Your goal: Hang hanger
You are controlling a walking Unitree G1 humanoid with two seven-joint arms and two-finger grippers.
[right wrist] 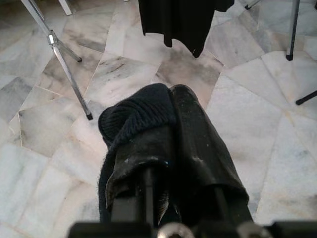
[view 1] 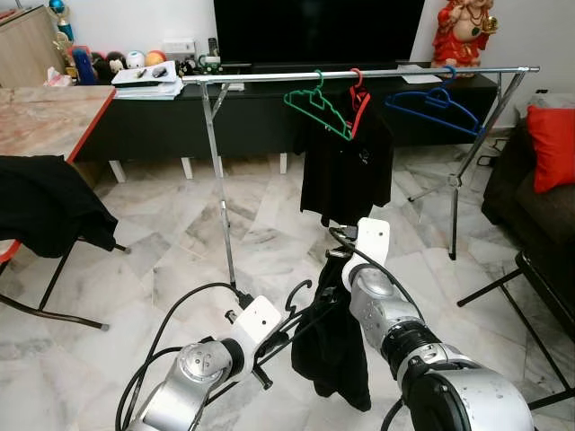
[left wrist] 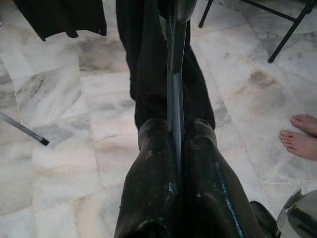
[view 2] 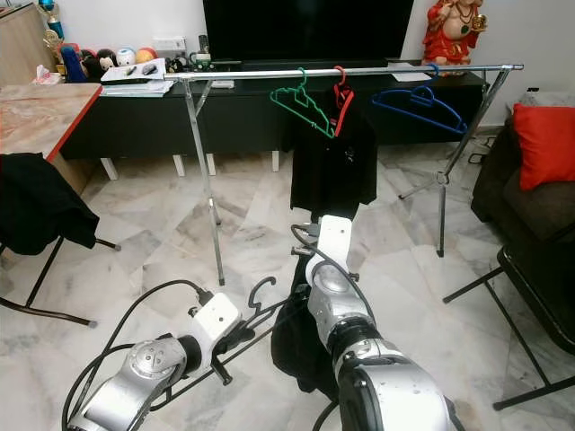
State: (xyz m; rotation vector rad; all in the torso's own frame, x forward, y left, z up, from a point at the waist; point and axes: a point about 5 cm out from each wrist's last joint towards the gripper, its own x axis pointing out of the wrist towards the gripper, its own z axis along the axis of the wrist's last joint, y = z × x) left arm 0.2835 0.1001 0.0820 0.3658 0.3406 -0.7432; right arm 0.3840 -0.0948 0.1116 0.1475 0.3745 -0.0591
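My left gripper [view 1: 274, 348] is shut on a black hanger [view 1: 301, 296], low and in front of me. The hanger's thin bar [left wrist: 174, 89] runs out from between the two fingers in the left wrist view. A black garment [view 1: 332, 350] droops from the hanger towards the floor. My right gripper [view 1: 335, 259] is shut on the garment's ribbed collar [right wrist: 136, 111]. Ahead stands a metal clothes rail [view 1: 359, 74]. It carries a green hanger [view 1: 316, 106], a red hanger [view 1: 359, 97] with a black shirt [view 1: 346, 171], and a blue hanger [view 1: 436, 103].
A chair draped with black cloth [view 1: 45, 206] stands at the left beside a marble-topped table [view 1: 45, 117]. At the right are a sofa with a red cushion [view 1: 552, 148] and a black folding frame [view 1: 539, 278]. A person's bare feet [left wrist: 302, 136] rest on the floor nearby.
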